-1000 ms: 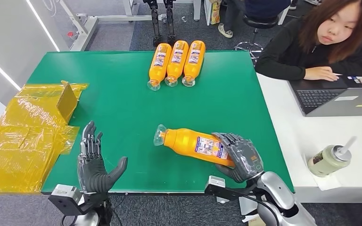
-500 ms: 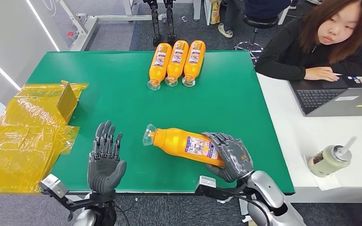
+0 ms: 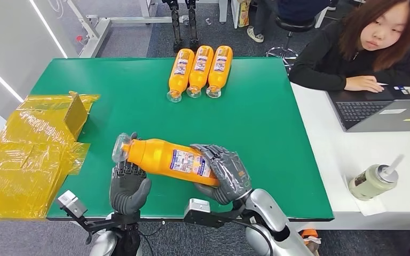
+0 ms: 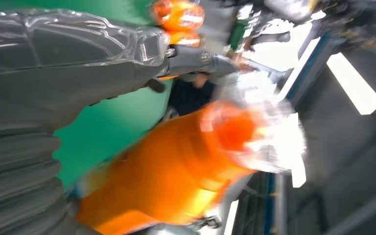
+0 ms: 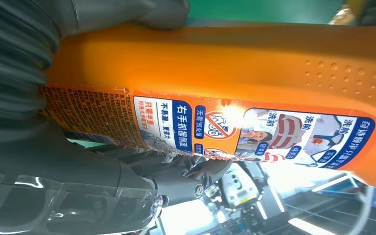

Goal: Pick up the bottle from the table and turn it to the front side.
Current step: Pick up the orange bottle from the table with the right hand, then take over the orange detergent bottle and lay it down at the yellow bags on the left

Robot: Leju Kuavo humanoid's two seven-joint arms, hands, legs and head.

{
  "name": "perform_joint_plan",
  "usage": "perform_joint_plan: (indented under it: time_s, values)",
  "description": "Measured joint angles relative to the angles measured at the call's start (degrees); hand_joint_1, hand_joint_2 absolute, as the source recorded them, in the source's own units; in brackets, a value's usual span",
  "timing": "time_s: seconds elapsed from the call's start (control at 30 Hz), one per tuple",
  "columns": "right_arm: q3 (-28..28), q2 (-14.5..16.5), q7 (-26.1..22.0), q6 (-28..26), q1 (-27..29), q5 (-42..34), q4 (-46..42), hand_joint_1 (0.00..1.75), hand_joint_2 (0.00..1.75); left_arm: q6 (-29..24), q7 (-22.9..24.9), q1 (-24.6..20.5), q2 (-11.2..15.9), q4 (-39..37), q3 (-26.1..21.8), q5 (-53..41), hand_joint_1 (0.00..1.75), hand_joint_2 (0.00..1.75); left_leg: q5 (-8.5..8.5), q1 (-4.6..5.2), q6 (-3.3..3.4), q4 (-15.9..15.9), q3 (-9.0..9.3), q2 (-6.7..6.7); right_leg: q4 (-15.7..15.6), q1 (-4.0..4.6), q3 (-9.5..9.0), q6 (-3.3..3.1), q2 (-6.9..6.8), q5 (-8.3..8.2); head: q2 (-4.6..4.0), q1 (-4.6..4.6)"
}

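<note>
Head view: orange bottle (image 3: 165, 158) lifted off the green table (image 3: 139, 106), lying roughly level above the near edge, clear cap end toward the robot's left. Right hand (image 3: 225, 172) wrapped around the base end, fingers over the label, a firm grasp. Left hand (image 3: 129, 185) just under the neck end, palm up, fingers apart; touching or merely cupped beneath, cannot tell. Three more orange bottles (image 3: 199, 68) lying side by side at the far edge of the table, well apart from the hands. Yellow film (image 3: 26, 154) heaped over the table's left edge. Person (image 3: 363, 48) seated at a laptop (image 3: 379, 112) on the white desk beside the table; pale cup with a straw (image 3: 372, 180) nearer.

Left wrist view: blurred. Cap and orange shoulder (image 4: 215, 147) of the bottle right beside the grey hand (image 4: 54, 63); no closed grip visible.

Right wrist view: bottle body (image 5: 225, 73) pressed against the palm (image 5: 54, 137), dark fingers curled under it, printed label (image 5: 254, 129) facing the camera.

Judged progress: pick-up done. Turning apparently still to finish, likely with help from the left hand.
</note>
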State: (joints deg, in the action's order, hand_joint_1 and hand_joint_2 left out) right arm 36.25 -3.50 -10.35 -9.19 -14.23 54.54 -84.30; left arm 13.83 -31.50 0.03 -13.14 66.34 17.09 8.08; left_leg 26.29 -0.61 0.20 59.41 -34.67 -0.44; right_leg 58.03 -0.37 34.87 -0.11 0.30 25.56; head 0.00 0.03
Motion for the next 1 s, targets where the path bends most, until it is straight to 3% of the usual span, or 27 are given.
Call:
perform_joint_plan:
  time_s: [0.53,0.8,0.83,0.93,0.97,1.0]
  values:
    - [3.08,3.91,-0.81,1.64,0.13,-3.41,0.81,1.74,1.75,1.69,-0.05,-1.41,-0.24,-1.67,0.00,1.23,0.00,1.75,0.00,0.01,0.00,0.00,-0.01,0.05,0.00,0.00,0.04,-0.01,0.03,0.00,0.00,0.01]
    - [6.00,3.90,-5.89,1.70,-0.51,-10.38,7.22,1.73,1.75,5.62,1.90,0.17,0.44,0.37,-0.03,8.87,0.01,1.75,0.01,0.01,0.00,0.00,-0.04,0.05,0.00,0.00,0.04,-0.02,0.03,0.01,0.00,0.01]
    - [6.36,3.90,-6.25,1.73,-0.77,-10.84,8.01,1.73,1.75,5.71,2.04,0.56,0.66,0.79,-0.06,9.44,0.19,1.75,0.01,0.01,0.00,0.00,-0.04,0.05,0.00,0.00,0.05,-0.02,0.03,0.02,0.00,0.01]
    - [7.07,3.90,-6.69,1.83,-1.20,-11.34,9.53,1.72,1.75,5.82,2.20,1.28,1.21,1.55,-0.25,10.26,1.34,1.75,0.01,0.00,0.00,0.00,-0.05,0.01,0.00,0.00,0.06,-0.03,0.01,0.02,0.00,0.01]
    - [7.26,3.90,-6.75,1.86,-1.36,-11.37,9.95,1.72,1.75,5.83,2.23,1.53,1.36,1.73,-0.32,10.39,1.60,1.75,0.01,0.00,0.00,0.00,-0.04,0.03,0.00,0.00,0.06,-0.03,0.02,0.02,0.00,0.01]
    - [7.47,3.90,-6.82,1.92,-1.53,-11.50,10.39,1.72,1.75,5.83,2.25,1.79,1.53,1.91,-0.40,10.54,1.70,1.75,0.01,0.00,-0.01,0.00,-0.04,0.06,0.00,0.00,0.06,-0.03,0.04,0.02,0.00,0.01]
